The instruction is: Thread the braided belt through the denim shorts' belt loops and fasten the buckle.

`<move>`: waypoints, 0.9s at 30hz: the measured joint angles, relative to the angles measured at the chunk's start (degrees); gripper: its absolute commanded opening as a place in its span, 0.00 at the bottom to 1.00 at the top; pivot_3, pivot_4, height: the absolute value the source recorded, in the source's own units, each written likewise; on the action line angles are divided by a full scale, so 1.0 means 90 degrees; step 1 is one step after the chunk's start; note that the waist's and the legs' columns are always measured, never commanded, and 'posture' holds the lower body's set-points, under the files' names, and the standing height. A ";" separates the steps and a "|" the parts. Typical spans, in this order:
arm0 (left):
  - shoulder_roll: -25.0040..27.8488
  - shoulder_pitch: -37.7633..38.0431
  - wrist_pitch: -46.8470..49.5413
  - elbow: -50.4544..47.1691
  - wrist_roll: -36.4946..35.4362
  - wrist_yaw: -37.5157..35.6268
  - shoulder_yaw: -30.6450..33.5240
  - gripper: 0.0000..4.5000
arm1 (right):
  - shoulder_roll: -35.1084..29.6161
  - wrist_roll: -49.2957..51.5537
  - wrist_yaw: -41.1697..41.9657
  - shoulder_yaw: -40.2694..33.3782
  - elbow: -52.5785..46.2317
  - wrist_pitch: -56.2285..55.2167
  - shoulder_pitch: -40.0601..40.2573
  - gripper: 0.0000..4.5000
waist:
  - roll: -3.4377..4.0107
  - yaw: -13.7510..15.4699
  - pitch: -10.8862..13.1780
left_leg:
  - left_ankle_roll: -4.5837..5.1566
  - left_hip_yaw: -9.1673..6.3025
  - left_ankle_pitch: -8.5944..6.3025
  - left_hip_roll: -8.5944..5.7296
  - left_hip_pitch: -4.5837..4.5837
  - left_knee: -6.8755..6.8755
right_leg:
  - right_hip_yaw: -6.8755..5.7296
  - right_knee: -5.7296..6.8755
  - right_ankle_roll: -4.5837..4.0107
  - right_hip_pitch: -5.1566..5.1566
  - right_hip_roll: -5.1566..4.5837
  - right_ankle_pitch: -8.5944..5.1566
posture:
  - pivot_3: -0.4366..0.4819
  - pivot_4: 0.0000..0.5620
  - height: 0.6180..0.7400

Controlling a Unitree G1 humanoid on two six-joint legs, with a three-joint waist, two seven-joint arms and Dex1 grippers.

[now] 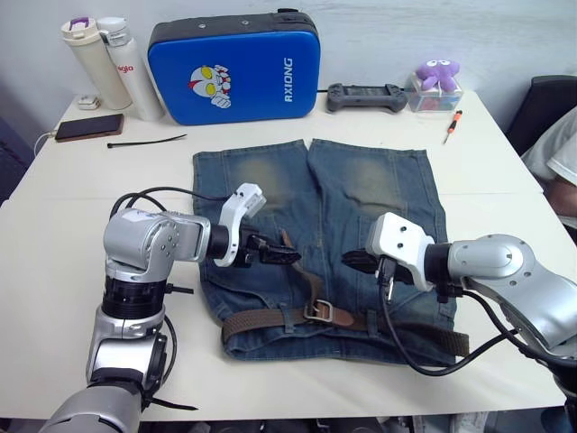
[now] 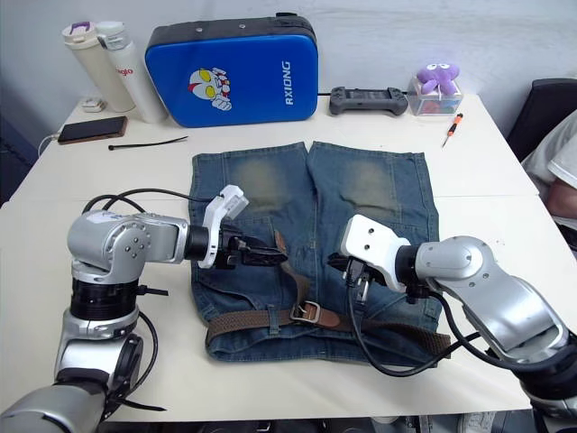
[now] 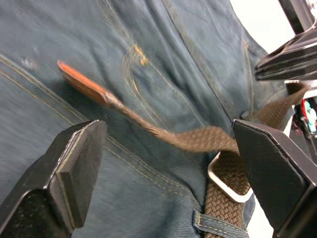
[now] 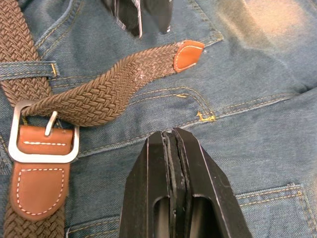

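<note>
The denim shorts [image 1: 361,207] lie flat on the white table, waistband toward me. The braided belt [image 1: 270,320] runs along the waistband under a belt loop [image 4: 29,69]. Its strap passes through the buckle [image 1: 317,312], pin through the weave. From there the free tail curves up to a tan tip [image 1: 287,242]. My left gripper [image 1: 279,253] hovers open right at that tip, the tail lying between its wide-apart fingers [image 3: 74,163] untouched. My right gripper [image 1: 353,260] is shut on nothing, well above the denim to the right of the tail, pointing at the left gripper.
Along the table's far edge are a blue case [image 1: 234,68], two bottles [image 1: 90,59], a phone [image 1: 88,127], a black cable tie [image 1: 144,142], a game controller [image 1: 365,96], a purple plush [image 1: 438,77] and a screwdriver [image 1: 452,125]. A person's sleeve [image 1: 559,153] is at the right.
</note>
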 measured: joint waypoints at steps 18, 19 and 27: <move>-0.0489 0.0094 0.0003 0.0113 -0.1289 0.1956 -0.0605 0.63 | 0.0187 -0.0178 -0.0343 -0.0023 -0.0118 0.0182 0.0294 0.00 | -0.0001 0.0066 -0.0001 | -0.0007 0.0002 0.0000 -0.0002 0.0005 0.0011 | 0.0002 -0.0011 0.0000 0.0001 0.0000 0.0000 | 0.48 0.27 1.00; -0.0492 0.0089 0.0003 0.0114 -0.1247 0.1956 -0.0662 0.56 | 0.0185 -0.0178 -0.0350 -0.0028 -0.0143 0.0187 0.0317 0.00 | -0.0001 0.0072 0.0000 | -0.0007 0.0002 0.0000 -0.0002 0.0005 0.0011 | 0.0002 -0.0013 0.0000 0.0001 -0.0001 0.0000 | 0.48 0.27 1.00; -0.0511 -0.0550 -0.0460 0.0283 -0.0999 0.1555 -0.0864 0.01 | 0.0021 -0.0170 -0.0351 -0.0471 -0.0273 0.0273 0.0536 0.00 | -0.0001 0.0121 0.0000 | -0.0007 0.0002 0.0000 -0.0003 0.0002 0.0009 | 0.0002 -0.0022 0.0000 0.0001 0.0000 0.0000 | 0.48 0.27 1.00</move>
